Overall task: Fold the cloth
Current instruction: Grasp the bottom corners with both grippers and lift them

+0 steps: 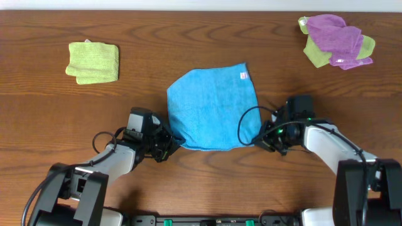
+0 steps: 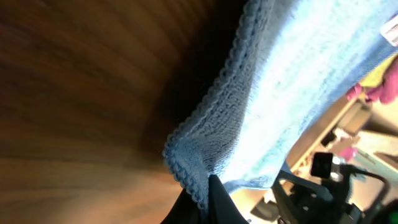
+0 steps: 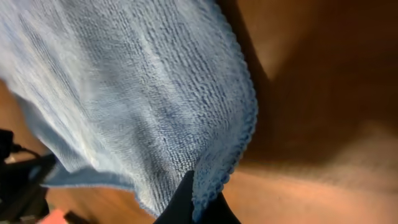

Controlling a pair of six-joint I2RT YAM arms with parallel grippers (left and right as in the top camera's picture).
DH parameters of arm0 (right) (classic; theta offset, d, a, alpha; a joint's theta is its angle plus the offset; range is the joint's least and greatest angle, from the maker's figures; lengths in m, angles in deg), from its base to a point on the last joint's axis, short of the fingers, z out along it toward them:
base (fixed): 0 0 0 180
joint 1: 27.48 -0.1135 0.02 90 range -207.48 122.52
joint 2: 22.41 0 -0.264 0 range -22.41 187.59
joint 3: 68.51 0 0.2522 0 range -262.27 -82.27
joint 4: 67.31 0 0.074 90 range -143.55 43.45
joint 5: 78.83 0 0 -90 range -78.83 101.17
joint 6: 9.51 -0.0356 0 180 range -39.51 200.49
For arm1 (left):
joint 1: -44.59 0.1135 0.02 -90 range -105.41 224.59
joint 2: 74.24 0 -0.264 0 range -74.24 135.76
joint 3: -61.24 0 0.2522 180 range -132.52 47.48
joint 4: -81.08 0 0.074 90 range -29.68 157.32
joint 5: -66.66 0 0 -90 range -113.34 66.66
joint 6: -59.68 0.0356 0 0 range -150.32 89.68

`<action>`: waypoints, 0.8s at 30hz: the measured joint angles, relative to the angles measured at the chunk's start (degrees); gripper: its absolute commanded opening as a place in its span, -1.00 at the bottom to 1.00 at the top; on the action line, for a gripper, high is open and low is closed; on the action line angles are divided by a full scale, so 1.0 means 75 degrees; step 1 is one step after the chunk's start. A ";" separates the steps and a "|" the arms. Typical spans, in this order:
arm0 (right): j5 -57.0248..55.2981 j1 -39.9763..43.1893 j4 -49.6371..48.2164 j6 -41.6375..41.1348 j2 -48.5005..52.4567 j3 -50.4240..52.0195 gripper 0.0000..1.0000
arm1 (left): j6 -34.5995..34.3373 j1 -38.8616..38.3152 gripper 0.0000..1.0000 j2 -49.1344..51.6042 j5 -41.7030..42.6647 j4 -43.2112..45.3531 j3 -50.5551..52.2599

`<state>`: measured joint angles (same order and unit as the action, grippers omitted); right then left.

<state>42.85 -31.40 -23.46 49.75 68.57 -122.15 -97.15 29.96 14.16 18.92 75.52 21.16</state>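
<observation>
Firmly, left fingers [image 2: 216, 202] and right fingers [image 3: 182, 200] pinch the cloth [image 1: 213, 107] at near corners.

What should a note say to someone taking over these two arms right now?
Left gripper: shut on the near left corner of the blue cloth.
Right gripper: shut on its near right corner.
Cloth: spread open mid-table, unfolded.
Done: both near corners gripped.
Left: probably carry the near edge over to the far edge, then release.
Leave alone: green cloth far left, purple cloth far right.
</observation>
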 measured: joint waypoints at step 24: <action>-0.1285 -0.0624 0.2127 0.0023 -0.3069 0.0015 -0.98 | 0.0833 0.0093 -0.88 -0.0032 0.2119 -0.0495 0.0023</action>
<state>33.21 -36.08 -7.51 49.92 45.56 -122.04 -90.90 30.66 13.92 34.81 71.81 21.33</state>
